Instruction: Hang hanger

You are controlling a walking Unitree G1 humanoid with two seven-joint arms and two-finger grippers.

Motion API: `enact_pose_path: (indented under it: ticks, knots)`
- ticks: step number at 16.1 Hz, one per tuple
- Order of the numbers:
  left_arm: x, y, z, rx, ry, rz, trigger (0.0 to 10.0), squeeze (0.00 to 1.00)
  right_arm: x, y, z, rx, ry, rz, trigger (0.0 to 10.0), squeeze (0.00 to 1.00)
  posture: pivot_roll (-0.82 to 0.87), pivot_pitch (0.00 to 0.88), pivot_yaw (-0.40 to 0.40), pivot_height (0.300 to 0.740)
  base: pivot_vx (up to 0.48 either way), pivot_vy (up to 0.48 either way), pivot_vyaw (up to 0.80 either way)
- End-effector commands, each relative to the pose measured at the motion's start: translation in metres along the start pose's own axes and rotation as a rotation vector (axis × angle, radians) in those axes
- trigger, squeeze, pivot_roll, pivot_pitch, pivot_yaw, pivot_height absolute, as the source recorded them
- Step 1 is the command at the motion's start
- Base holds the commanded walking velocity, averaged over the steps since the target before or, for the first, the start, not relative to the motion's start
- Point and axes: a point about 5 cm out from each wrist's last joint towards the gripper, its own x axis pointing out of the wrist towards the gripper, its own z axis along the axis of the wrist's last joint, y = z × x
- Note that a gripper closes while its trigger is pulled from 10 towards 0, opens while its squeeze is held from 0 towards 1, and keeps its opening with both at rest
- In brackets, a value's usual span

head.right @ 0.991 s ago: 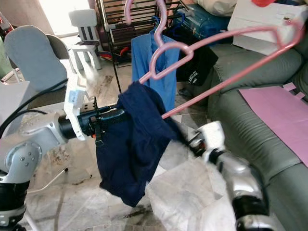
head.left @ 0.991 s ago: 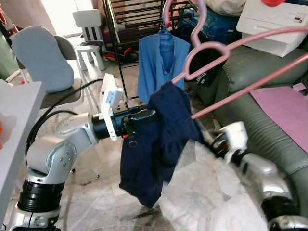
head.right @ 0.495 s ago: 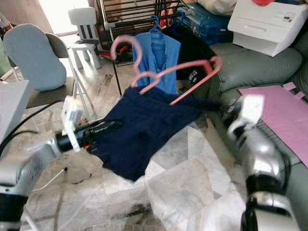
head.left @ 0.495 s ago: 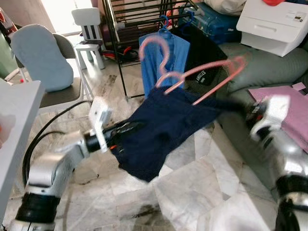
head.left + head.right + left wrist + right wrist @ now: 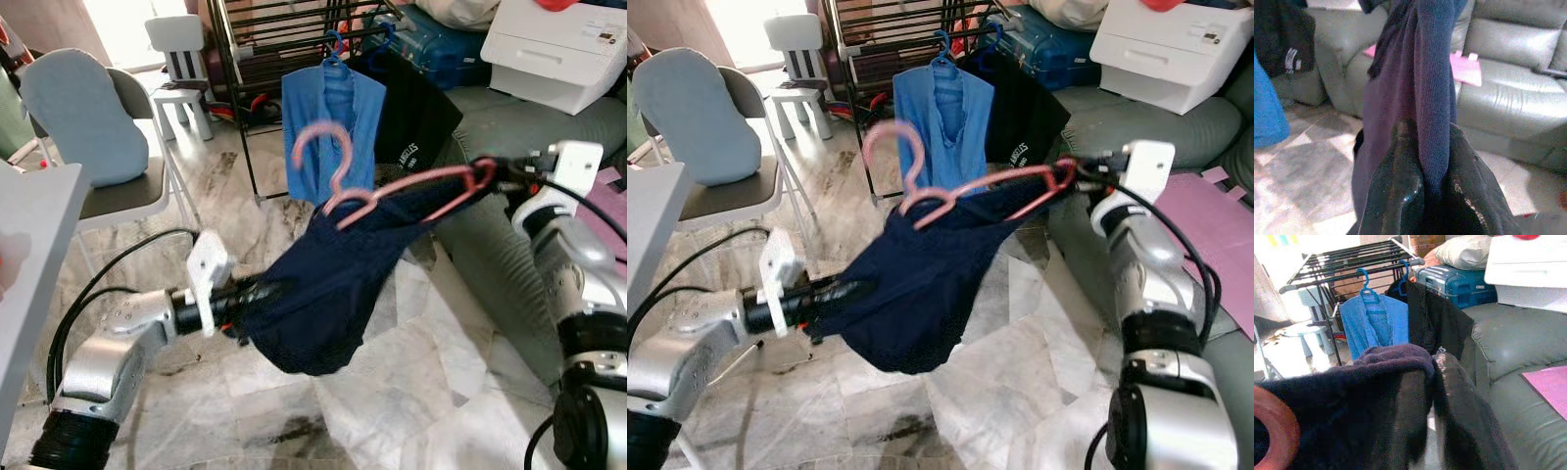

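Your main risk is the navy garment (image 5: 328, 294) sliding off the pink hanger (image 5: 392, 191) before the hook reaches the black drying rack (image 5: 284, 20): it is draped over the hanger in a bunched, uneven sag rather than seated on both shoulders, so a tug from either side could strip it. The left claw (image 5: 1422, 171) is clamped on a fold of the navy cloth, low at about 8 o'clock from the hanger, and if it pulls away while the right arm lifts, the cloth will drag down or the hanger will twist. The right claw (image 5: 1437, 377) is closed on the navy cloth just beside the hanger's far shoulder end, at about 3 o'clock from the hook; held only through the cloth like that, the hanger can pivot and swing its hook away from the rail. The hook could also snag the blue shirt (image 5: 328, 122) or the black garment (image 5: 416, 113) already hanging on the rack at 12 o'clock. The hanger itself is thin pink plastic, tilted in mid-air in front of the rack, hook up and free, well short of the rail.
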Motion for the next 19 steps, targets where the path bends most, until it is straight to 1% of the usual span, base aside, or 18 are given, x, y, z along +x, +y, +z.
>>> enact_pose_path:
  ticks: [1, 2, 3, 5, 6, 8, 9, 12, 13, 15, 16, 18, 19]
  knots:
    - [-0.017, 0.007, -0.013, 0.004, 0.075, 0.043, 0.0, 0.0, 0.001, -0.013, 0.024, 0.003, -0.078, -0.08, 0.0, 0.0, -0.13, 0.031, 0.05, 0.74, 0.0, 0.0, 0.0]
    - [-0.02, 0.01, -0.023, 0.033, 0.12, 0.074, 0.0, 0.0, 0.001, -0.012, 0.026, -0.024, -0.085, -0.076, 0.0, 0.0, -0.13, 0.032, 0.05, 0.74, 0.0, 0.0, 0.0]
    - [-0.022, 0.013, -0.028, 0.038, 0.141, 0.096, 0.0, 0.0, 0.001, -0.011, 0.027, -0.026, -0.087, -0.074, 0.0, 0.0, -0.14, 0.032, 0.051, 0.74, 0.0, 0.0, 0.0]
    - [-0.025, 0.018, -0.041, 0.082, 0.2, 0.141, 0.0, 0.0, 0.002, -0.009, 0.03, -0.051, -0.095, -0.064, 0.0, 0.0, -0.14, 0.031, 0.054, 0.74, 0.0, 0.0, 0.0]
    - [-0.025, 0.019, -0.044, 0.097, 0.221, 0.149, 0.0, 0.0, 0.002, -0.009, 0.03, -0.049, -0.095, -0.063, 0.0, 0.0, -0.14, 0.031, 0.054, 0.74, 0.0, 0.0, 0.0]
    - [-0.025, 0.022, -0.052, 0.111, 0.254, 0.185, 0.0, 0.0, 0.003, -0.004, 0.03, -0.079, -0.098, -0.042, 0.0, 0.0, -0.14, 0.028, 0.053, 0.74, 0.0, 0.0, 0.0]
    - [-0.025, 0.025, -0.056, 0.129, 0.285, 0.213, 0.0, 0.0, 0.004, 0.0, 0.03, -0.093, -0.099, -0.027, 0.0, 0.0, -0.14, 0.025, 0.052, 0.74, 0.0, 0.0, 0.0]
    - [-0.024, 0.028, -0.061, 0.18, 0.355, 0.232, 0.0, 0.0, 0.006, 0.011, 0.029, -0.135, -0.106, 0.012, 0.0, 0.0, -0.14, 0.023, 0.05, 0.74, 0.0, 0.0, 0.0]
    - [-0.02, 0.032, -0.061, 0.196, 0.388, 0.266, 0.0, 0.0, 0.009, 0.024, 0.028, -0.174, -0.112, 0.059, 0.0, 0.0, -0.13, 0.021, 0.05, 0.74, 0.0, 0.0, 0.0]
    - [-0.016, 0.035, -0.057, 0.192, 0.382, 0.3, 0.0, 0.0, 0.01, 0.034, 0.026, -0.187, -0.115, 0.087, 0.0, 0.0, -0.13, 0.02, 0.052, 0.74, 0.0, 0.0, 0.0]
    - [-0.012, 0.036, -0.055, 0.201, 0.382, 0.307, 0.0, 0.0, 0.011, 0.044, 0.024, -0.206, -0.119, 0.116, 0.0, 0.0, -0.13, 0.019, 0.053, 0.74, 0.0, 0.0, 0.0]
    - [-0.002, 0.035, -0.053, 0.206, 0.389, 0.319, 0.0, 0.0, 0.011, 0.067, 0.019, -0.231, -0.128, 0.192, 0.0, 0.0, -0.13, 0.018, 0.056, 0.74, 0.0, 0.0, 0.0]
    - [0.004, 0.035, -0.052, 0.203, 0.389, 0.327, 0.0, 0.0, 0.01, 0.082, 0.016, -0.235, -0.135, 0.242, 0.0, 0.0, -0.13, 0.018, 0.056, 0.74, 0.0, 0.0, 0.0]
